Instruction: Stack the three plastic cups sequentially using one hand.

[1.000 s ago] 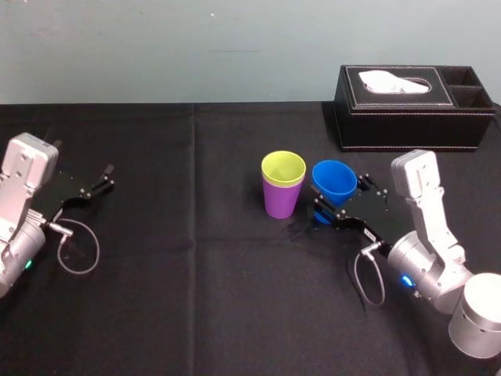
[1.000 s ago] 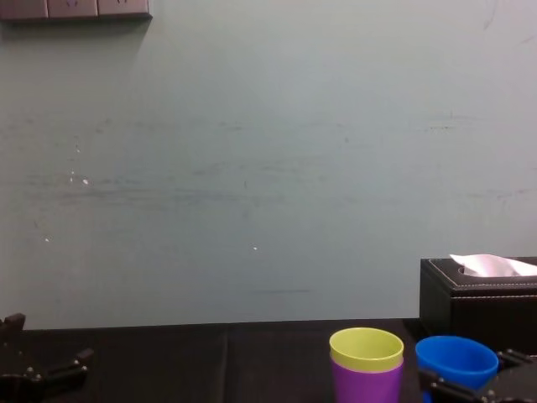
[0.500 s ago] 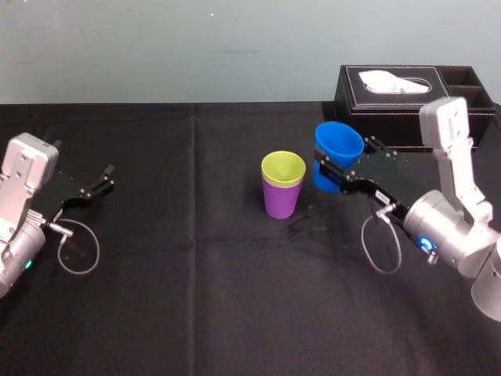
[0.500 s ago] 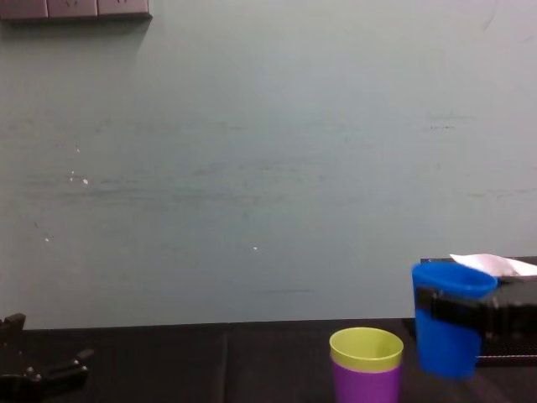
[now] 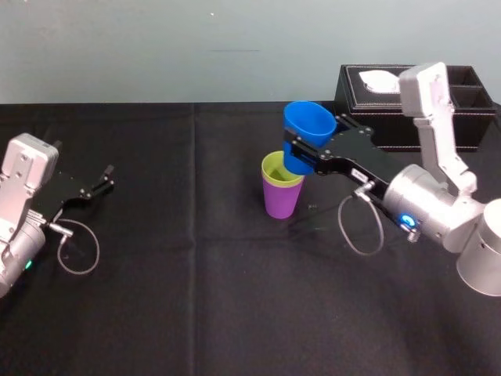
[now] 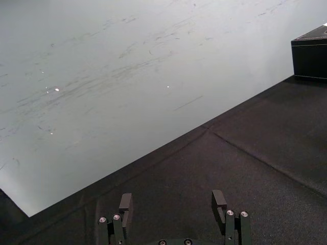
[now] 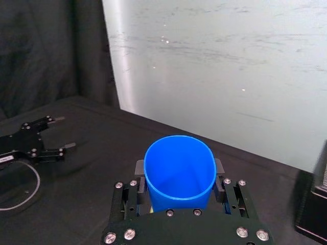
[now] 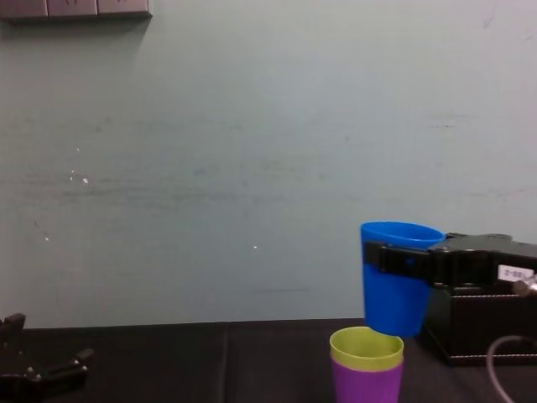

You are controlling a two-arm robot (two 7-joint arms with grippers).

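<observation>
Holds blue cup [image 5: 308,131] clenched in right gripper [image 5: 302,153], aloft, just above right rim of yellow-green cup [image 5: 280,169] nested in purple cup [image 5: 280,200] mid-table; rests left gripper [image 5: 107,177] far left, fingers apart

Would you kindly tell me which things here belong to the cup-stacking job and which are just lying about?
Job:
blue cup, held raised by the right gripper
yellow-green cup, nested in the purple cup

Lying about:
black tissue box, far right
left gripper, parked open at the left

A small white label with characters on the right gripper.
</observation>
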